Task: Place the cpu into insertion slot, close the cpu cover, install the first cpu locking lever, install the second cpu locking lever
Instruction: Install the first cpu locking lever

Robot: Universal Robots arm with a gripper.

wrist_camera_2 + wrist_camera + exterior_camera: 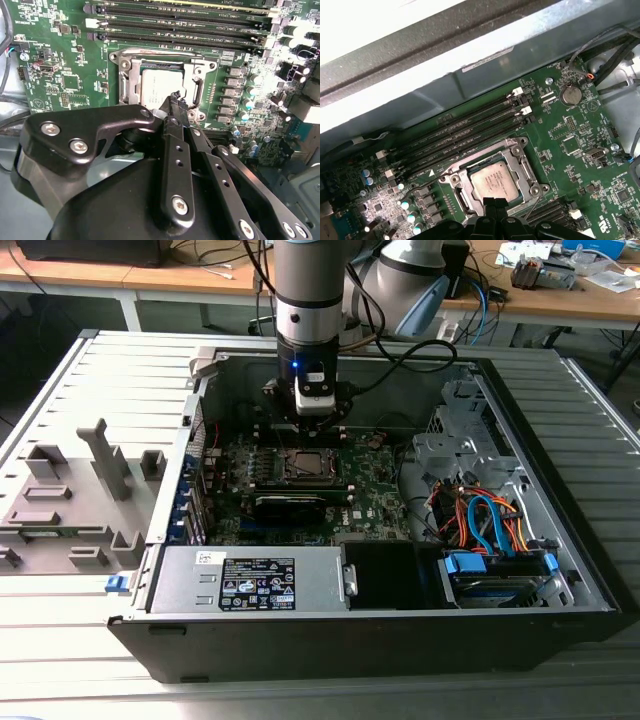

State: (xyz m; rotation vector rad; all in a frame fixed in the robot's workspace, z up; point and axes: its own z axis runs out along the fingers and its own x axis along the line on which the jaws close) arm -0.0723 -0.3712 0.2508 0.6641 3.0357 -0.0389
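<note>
Silvery square cpu (pixel 160 82) under thin grey metal cpu cover (pixel 129 82); black gripper (pixel 176 98), fingers pinched together, at its edge; probably best pressing slowly, squarely.

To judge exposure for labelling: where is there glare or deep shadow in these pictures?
Second wrist view: glare whitens one edge of the motherboard; the claw is dark. First wrist view: the cpu is evenly lit. Exterior view: soft, even light.

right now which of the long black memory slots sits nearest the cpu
The memory slot running alongside the insertion slot that holds the cpu; the others lie beyond it, farther off.
</note>
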